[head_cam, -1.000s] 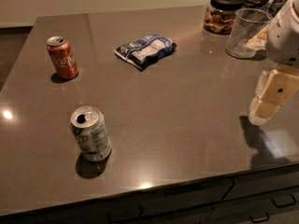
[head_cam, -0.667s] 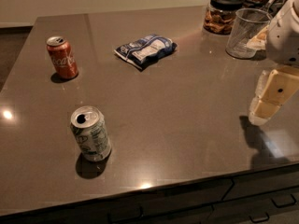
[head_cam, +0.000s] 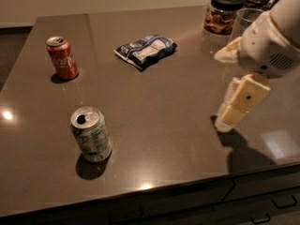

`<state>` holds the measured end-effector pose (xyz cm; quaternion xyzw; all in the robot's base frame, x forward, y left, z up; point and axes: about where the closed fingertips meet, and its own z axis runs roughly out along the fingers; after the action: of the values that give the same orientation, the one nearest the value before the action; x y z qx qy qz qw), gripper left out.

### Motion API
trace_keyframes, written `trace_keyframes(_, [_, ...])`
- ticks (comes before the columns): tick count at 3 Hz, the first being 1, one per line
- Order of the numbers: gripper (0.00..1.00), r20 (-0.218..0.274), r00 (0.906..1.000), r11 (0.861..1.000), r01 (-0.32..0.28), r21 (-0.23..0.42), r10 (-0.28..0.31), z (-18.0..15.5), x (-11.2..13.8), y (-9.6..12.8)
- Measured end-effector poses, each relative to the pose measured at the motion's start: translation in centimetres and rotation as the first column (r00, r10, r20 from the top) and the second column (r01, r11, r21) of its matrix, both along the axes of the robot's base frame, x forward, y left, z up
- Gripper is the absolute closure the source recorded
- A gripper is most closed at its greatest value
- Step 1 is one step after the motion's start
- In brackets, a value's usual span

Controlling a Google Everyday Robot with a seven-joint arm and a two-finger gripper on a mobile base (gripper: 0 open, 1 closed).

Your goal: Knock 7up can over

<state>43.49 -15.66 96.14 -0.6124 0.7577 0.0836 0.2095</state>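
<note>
Dark table (head_cam: pixel 164 125): 7up can (head_cam: pixel 91 135) front-left, cola can (head_cam: pixel 62 58) back-left, snack bag (head_cam: pixel 146 50) mid-back, jar (head_cam: pixel 222 14), glass (head_cam: pixel 244 23) back-right; claw (head_cam: pixel 226 122) over right.

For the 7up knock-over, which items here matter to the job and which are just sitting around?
Job:
7up can, upright, front left of the table
gripper, at the table's right side, far from that can

Lying about:
red cola can
blue snack bag
lidded jar
clear glass
</note>
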Motion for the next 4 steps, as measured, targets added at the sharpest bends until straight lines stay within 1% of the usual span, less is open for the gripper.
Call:
trace_keyframes(1, [0.0,-0.029,0.9979,0.99,-0.054,0.13,0.059,-0.7,-0.5,4.2])
trace_keyframes(2, [0.0,-0.029,0.9945,0.961,-0.09,0.262,0.101,-1.3,-1.2,8.6])
trace_keyframes(3, [0.0,0.001,0.9918,0.921,-0.119,0.37,0.127,-2.6,-1.6,13.4])
trace_keyframes(4, [0.0,0.023,0.9899,0.895,-0.136,0.425,0.14,-3.6,-1.9,16.3])
